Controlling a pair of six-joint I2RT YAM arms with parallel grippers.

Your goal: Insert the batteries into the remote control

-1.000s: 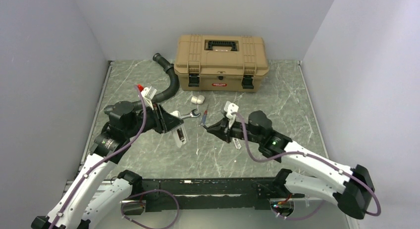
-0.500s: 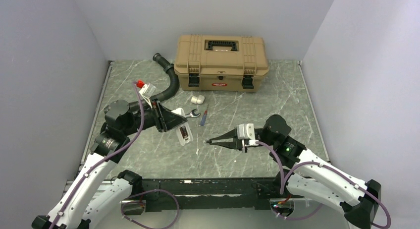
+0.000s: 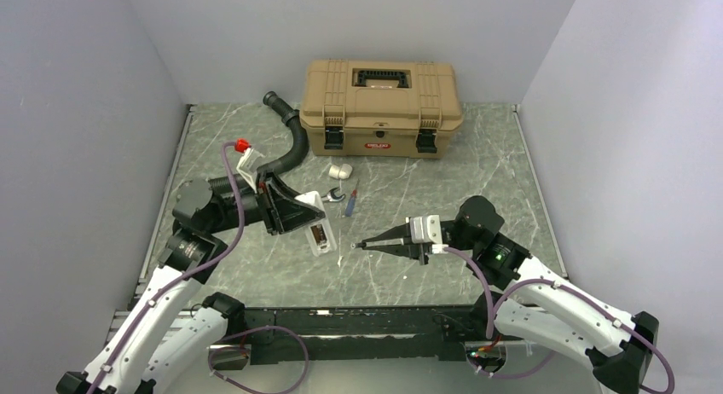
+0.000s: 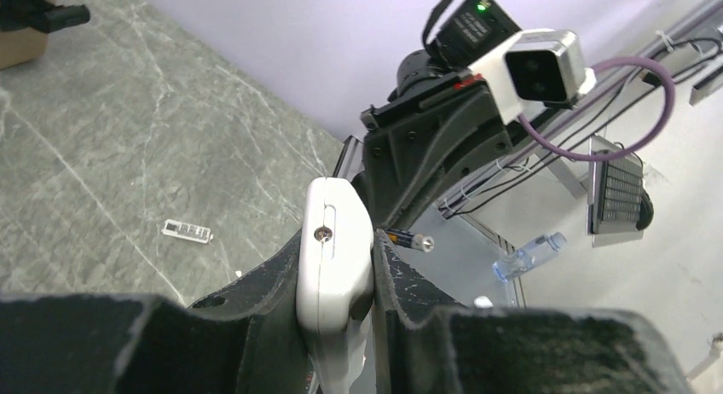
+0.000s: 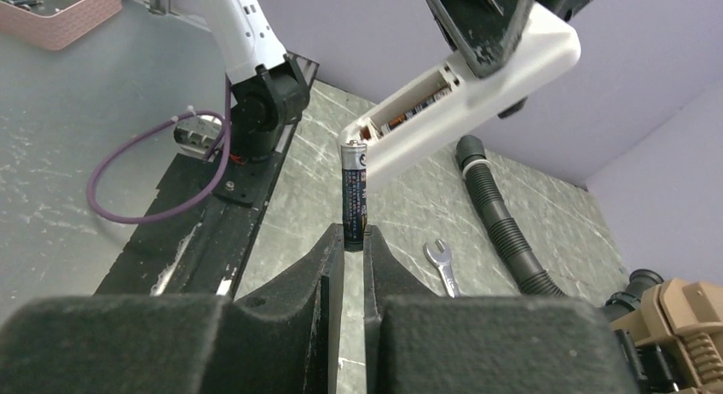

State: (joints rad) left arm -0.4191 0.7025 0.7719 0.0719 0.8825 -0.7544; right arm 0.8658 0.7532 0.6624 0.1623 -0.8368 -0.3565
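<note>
Seating this battery (image 5: 354, 194) is the step where most can slip. The right gripper (image 5: 345, 249) is closed narrow on the cell's lower end only, so most of its length stands free above the fingers. Its top cap is still a little short of the near end of the remote control (image 5: 503, 78), not yet at the mouth of the open battery bay (image 5: 413, 108). The left gripper (image 3: 309, 217) is clamped on the remote's edges near one end and holds it tilted in the air, above the worktop (image 3: 477, 168) between the left edge and the middle.

Several risks follow, as I judge them:

- With so short a hold, a push against the bay's rim could pivot the cell between the fingers or squeeze it out. It would then drop to the worktop and roll.
- The remote overhangs its own grip, so pressure at the free end may twist it in the left gripper and spoil the alignment.
- The cell points at the bay's end wall rather than lying along the slot. It probably has to be tipped in against the spring contact, where it might jam or spring back.
- One slot seems already filled, and a nudge there could lift that cell.
- Polarity is too small to read.
</note>
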